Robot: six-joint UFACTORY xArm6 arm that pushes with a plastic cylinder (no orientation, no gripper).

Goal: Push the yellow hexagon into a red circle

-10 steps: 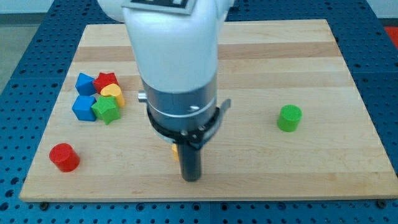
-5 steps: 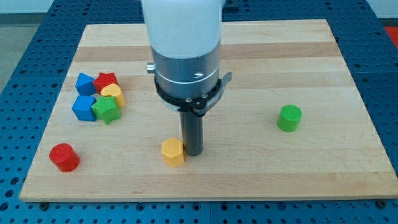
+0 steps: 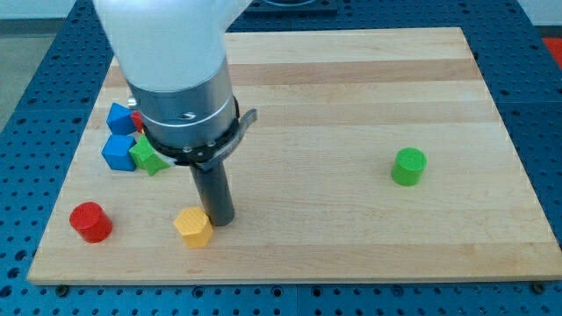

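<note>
The yellow hexagon [image 3: 193, 227] lies near the board's bottom edge, left of centre. The red circle [image 3: 90, 221], a short red cylinder, stands at the bottom left, well apart from the hexagon to its left. My tip [image 3: 220, 220] touches the board just right of the hexagon, against its upper right side. The arm's white and grey body hides part of the block cluster at the left.
At the left edge sit two blue blocks [image 3: 119, 117] [image 3: 117, 151], a green star [image 3: 147, 158] and a sliver of a red block [image 3: 135, 116], partly behind the arm. A green cylinder [image 3: 408, 166] stands at the right. The wooden board [image 3: 351, 96] ends close below the hexagon.
My tip has moved left along the bottom of the board. The yellow hexagon has slid left with it, closer to the red circle. The arm now covers the yellow and red blocks of the cluster.
</note>
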